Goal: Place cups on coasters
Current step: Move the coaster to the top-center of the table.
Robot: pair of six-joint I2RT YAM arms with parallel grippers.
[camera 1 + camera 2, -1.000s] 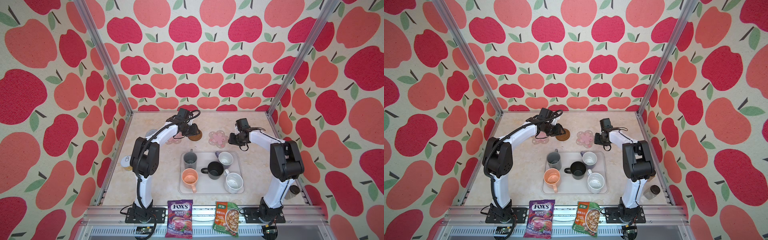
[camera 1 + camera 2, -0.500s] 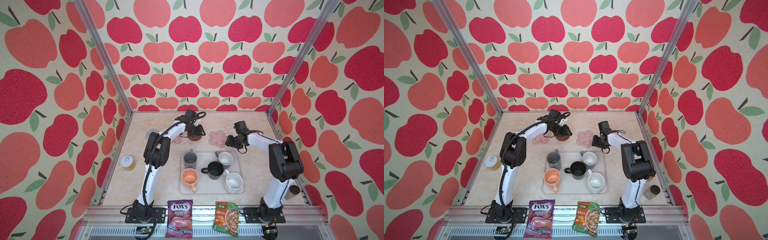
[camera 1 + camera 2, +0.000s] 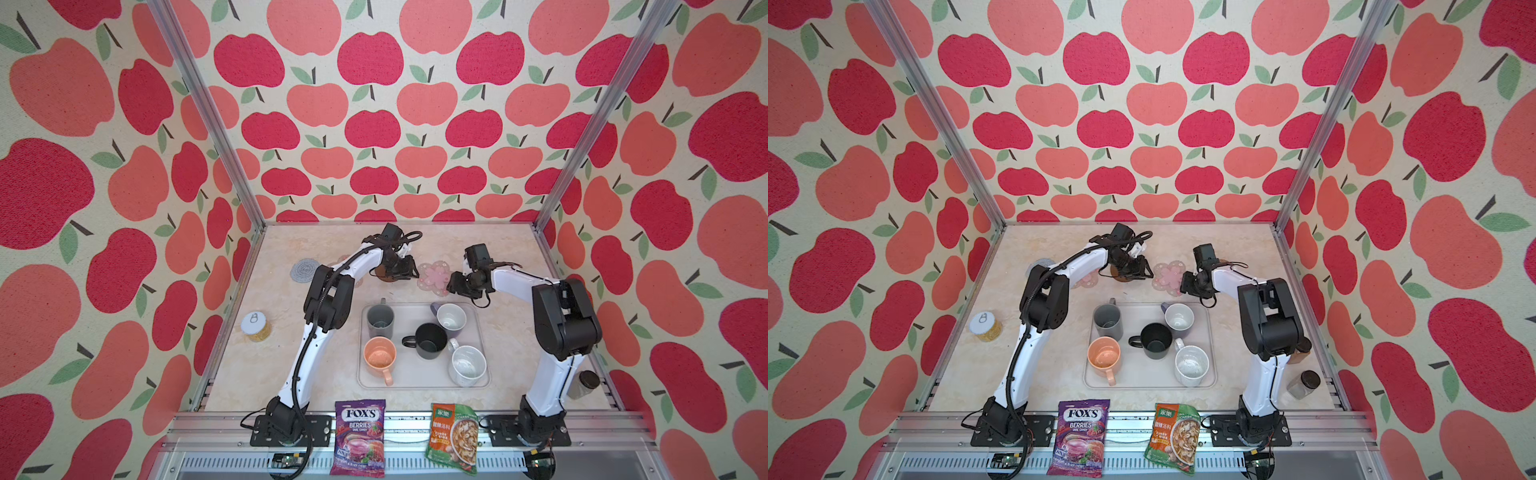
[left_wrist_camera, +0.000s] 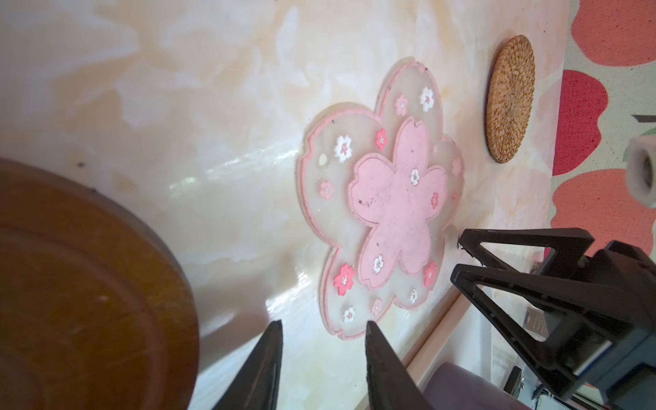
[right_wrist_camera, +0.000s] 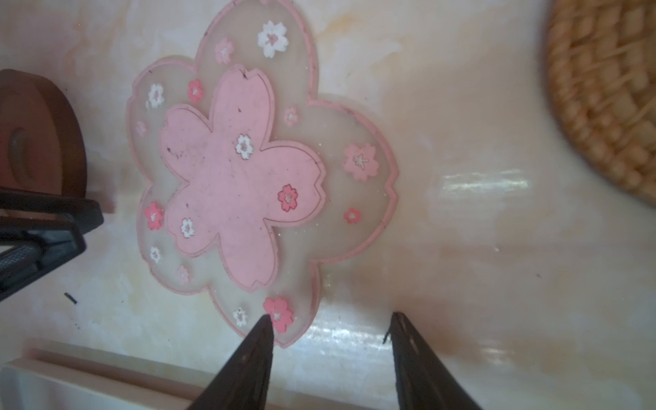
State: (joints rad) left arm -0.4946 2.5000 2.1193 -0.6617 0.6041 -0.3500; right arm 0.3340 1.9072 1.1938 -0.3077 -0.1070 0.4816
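Shifted since a second ago: left gripper (image 3: 402,272) has slid right and its elbow has swung inward, uncovering the tin can (image 3: 255,326) by the left wall; right gripper (image 3: 455,286) has edged left, jaws wider.
Left jaws: spread with nothing between them, low over the table between the brown coaster (image 4: 88,284) and the pink flower coaster (image 4: 390,198).
Right jaws: spread and empty; one fingertip (image 5: 261,337) overlaps the flower coaster's rim, contact unclear.
Cups: all five upright on the tray (image 3: 415,376), none on a coaster.
Tray, far row: grey mug (image 3: 380,322) left, lavender mug (image 3: 451,320) right.
Tray, middle: black mug (image 3: 432,340).
Tray, near row: peach mug (image 3: 379,357) left, speckled white mug (image 3: 467,365) right.
Far left: blue-grey woven coaster (image 3: 306,271).
Under left arm: second flower coaster (image 3: 1090,282), partly hidden.
Far right: rattan coaster (image 4: 511,99), beyond the pink flower coaster.
Near rail: candy bag (image 3: 359,436), soup packet (image 3: 453,436).
Near right corner: dark-lidded jar (image 3: 584,384).
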